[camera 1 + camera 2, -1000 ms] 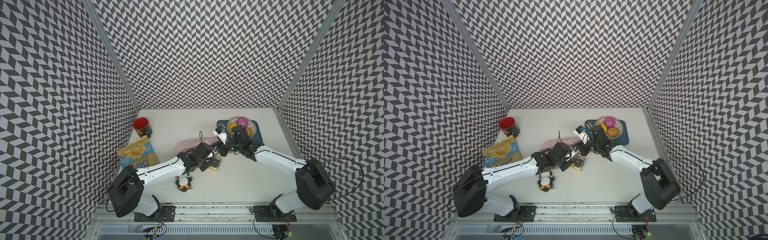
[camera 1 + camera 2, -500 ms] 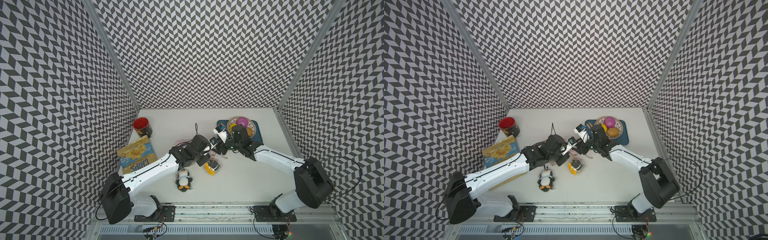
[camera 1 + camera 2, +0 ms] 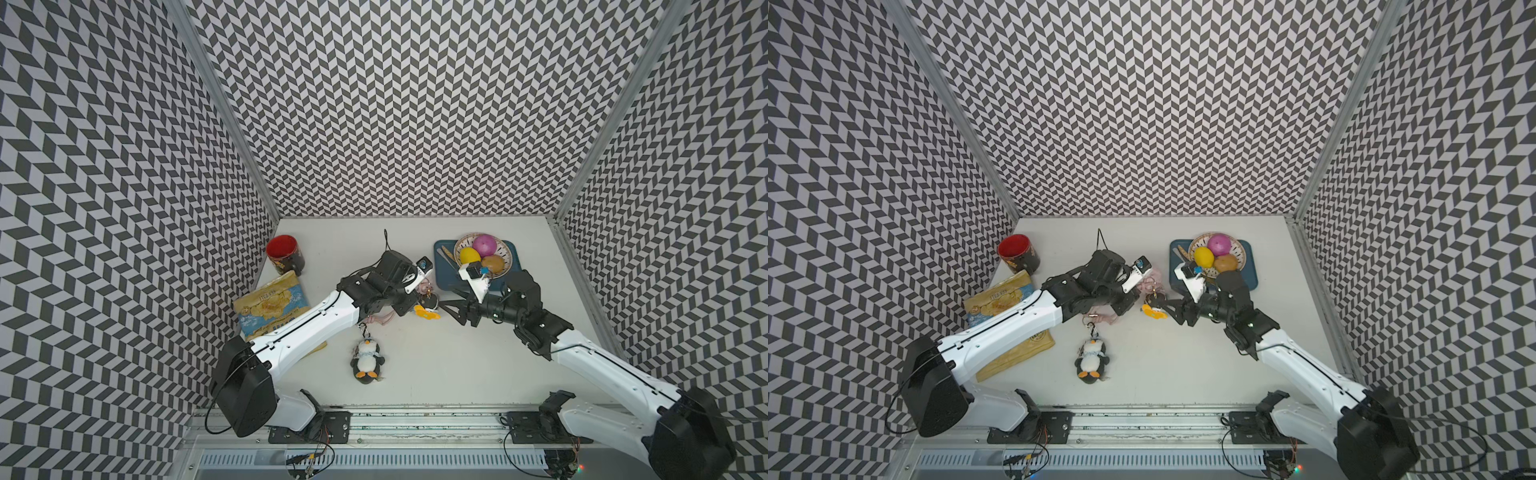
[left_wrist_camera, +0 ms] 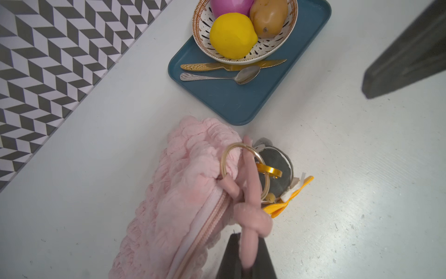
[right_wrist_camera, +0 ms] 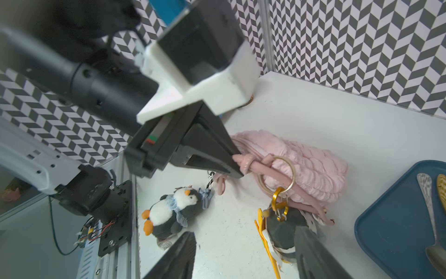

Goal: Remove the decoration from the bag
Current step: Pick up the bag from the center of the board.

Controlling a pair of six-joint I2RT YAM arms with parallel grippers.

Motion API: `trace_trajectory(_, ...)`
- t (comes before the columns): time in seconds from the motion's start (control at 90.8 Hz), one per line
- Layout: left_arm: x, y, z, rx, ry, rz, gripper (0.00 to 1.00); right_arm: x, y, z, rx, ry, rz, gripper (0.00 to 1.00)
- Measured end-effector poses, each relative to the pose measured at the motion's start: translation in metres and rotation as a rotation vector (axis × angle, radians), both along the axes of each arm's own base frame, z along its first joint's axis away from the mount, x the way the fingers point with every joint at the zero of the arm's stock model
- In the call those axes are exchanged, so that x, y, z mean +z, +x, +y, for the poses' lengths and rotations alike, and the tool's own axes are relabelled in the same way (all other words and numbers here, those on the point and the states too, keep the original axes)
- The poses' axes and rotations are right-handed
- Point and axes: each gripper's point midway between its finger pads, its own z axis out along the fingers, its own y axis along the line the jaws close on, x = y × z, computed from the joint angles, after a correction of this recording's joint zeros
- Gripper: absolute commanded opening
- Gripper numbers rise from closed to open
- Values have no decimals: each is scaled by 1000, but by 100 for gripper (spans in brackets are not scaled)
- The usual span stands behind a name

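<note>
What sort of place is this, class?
Likely a robot test booth: two arms bolted to a rail, zigzag-patterned walls around a white table, and props like a pink bag and fruit bowl.

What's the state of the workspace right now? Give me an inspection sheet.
Surface: white tabletop, faint scuffs in the left wrist view.
Job's things: pink bag held up by its strap; dark charm with yellow trim hangs by a gold carabiner at the bag's ring, not yet off.
Clutter: penguin plush, its clip beside a cord strap, attached or not unclear; red mug; chips packet; blue tray with fruit bowl, knife, spoon.
Pincers: left pincer shut on the cord strap; right pincer open, beside the charm.
Cables: black loop above the left wrist; wires below both arm bases.
Surroundings: chevron walls on three sides; metal rail in front.
</note>
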Motion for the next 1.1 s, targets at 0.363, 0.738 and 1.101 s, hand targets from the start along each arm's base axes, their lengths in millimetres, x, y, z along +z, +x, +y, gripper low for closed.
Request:
trace_trajectory(0.363, 3, -9, -8, -107, -1, -15, 0, -33, -32, 7, 127, 86, -98, 64)
trace_trajectory(0.738, 19, -37, 0, -262, -22, -100, 0, -40, -24, 17, 165, 100, -194, 62)
trace_trajectory(1.101, 27, -49, 0, -364, -25, -172, 0, -40, -22, 31, 246, 121, -212, 55)
